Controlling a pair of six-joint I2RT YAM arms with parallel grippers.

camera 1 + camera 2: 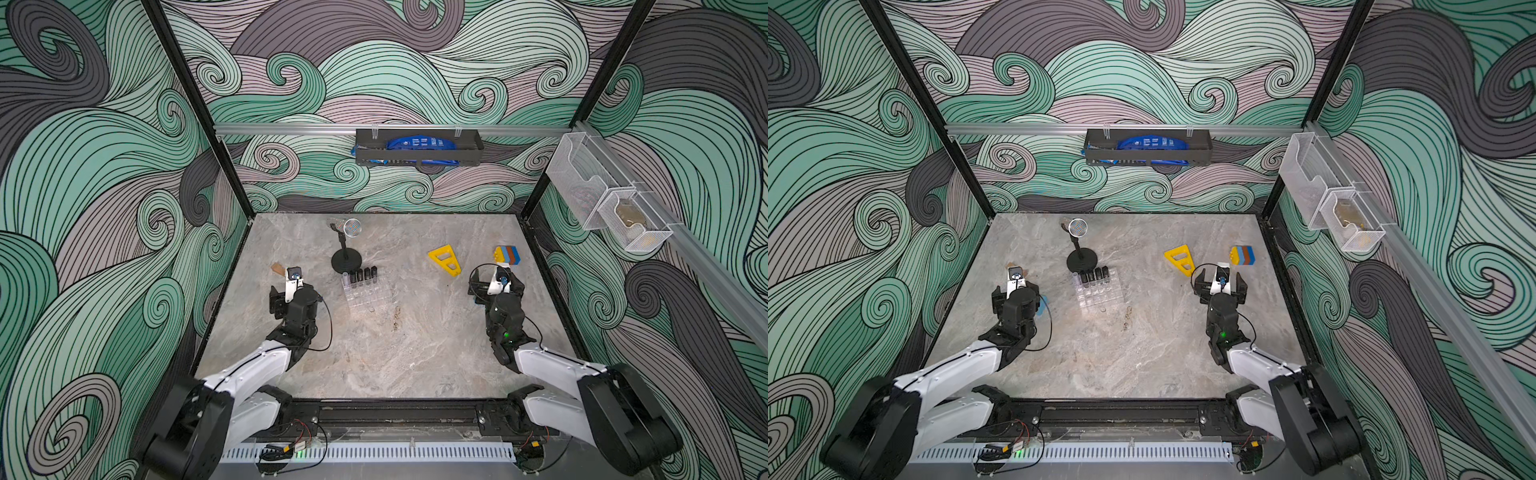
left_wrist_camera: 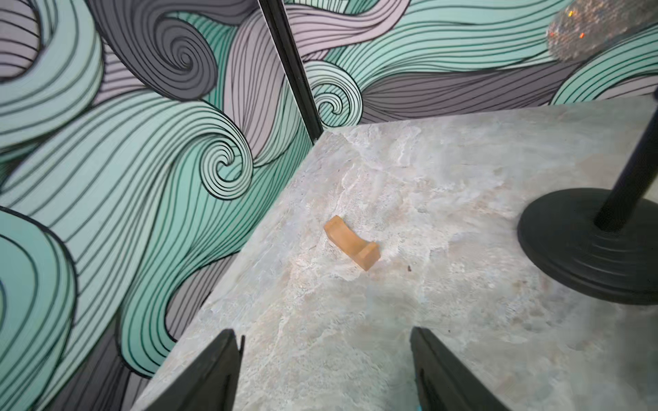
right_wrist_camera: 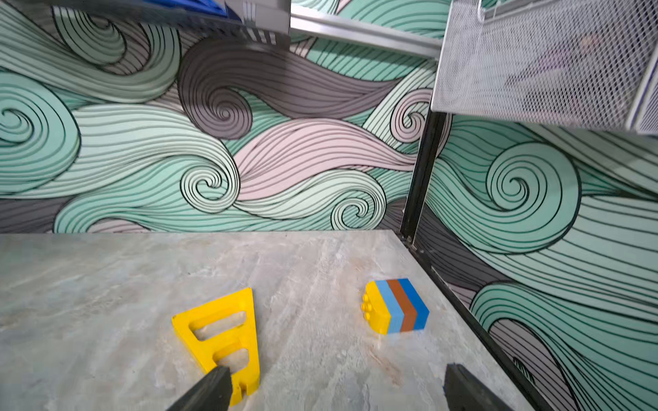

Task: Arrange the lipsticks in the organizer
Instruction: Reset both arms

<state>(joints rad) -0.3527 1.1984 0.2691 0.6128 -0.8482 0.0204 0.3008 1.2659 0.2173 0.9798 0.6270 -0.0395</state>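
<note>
Since all five lipsticks (image 1: 360,275), four black and one pale, stand in the far row of the organizer (image 1: 368,295) beside the black stand (image 1: 345,259), I judge the task finished. Left gripper (image 2: 322,334) and right gripper (image 3: 336,368) gape, empty, well apart from it. Only the top views show the organizer; wrist views show a tan block (image 2: 351,243) and a yellow triangle (image 3: 224,334).

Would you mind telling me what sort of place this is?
Probably a robot lab test cell, not a home: left arm and right arm mounted at a marble-look tabletop, enclosed by swirl-patterned walls, with loose props like a toy brick stack.
</note>
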